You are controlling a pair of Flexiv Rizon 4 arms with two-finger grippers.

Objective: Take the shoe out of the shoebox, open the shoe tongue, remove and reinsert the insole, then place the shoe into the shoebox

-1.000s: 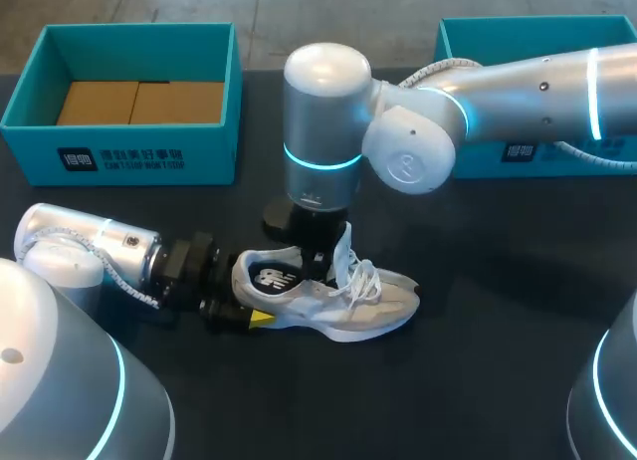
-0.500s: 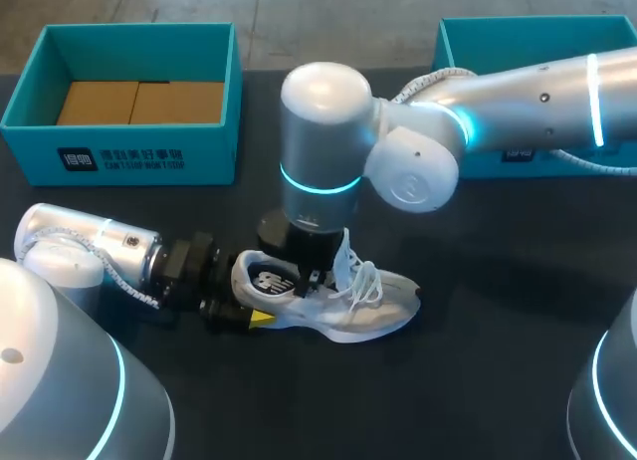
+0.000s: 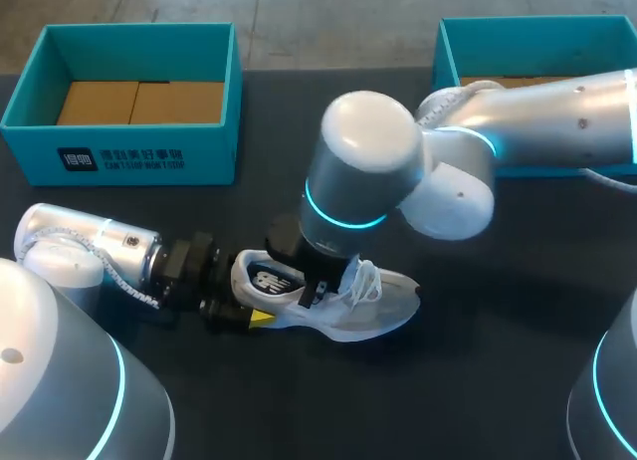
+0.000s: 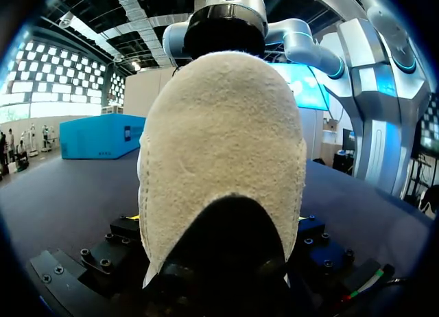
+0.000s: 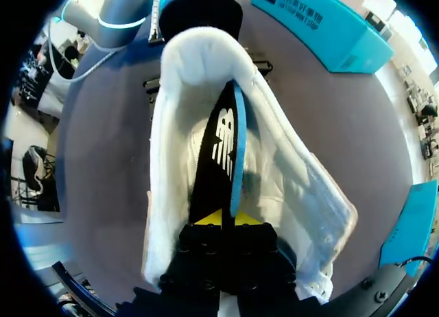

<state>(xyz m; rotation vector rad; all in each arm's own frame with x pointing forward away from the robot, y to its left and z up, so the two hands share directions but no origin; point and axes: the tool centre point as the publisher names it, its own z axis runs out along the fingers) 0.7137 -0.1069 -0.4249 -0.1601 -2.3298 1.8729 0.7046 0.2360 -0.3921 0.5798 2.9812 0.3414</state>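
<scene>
1. Left fingers (image 3: pixel 249 303): closed on the heel of the shoe (image 3: pixel 376 306).
2. Shoe: upright on the counter (image 3: pixel 498 301), toe pointing right.
3. Right fingers (image 5: pixel 225 219): inside the shoe opening, pinching the insole (image 5: pixel 218 145), which stands on edge.

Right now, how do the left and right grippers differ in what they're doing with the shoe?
The left gripper lies low along the table, at the heel of the shoe; the right gripper comes down from above into the shoe's opening. The left is shut on the shoe itself, the right on the insole, which stands on edge inside. Both are shut and work on the one shoe.
</scene>
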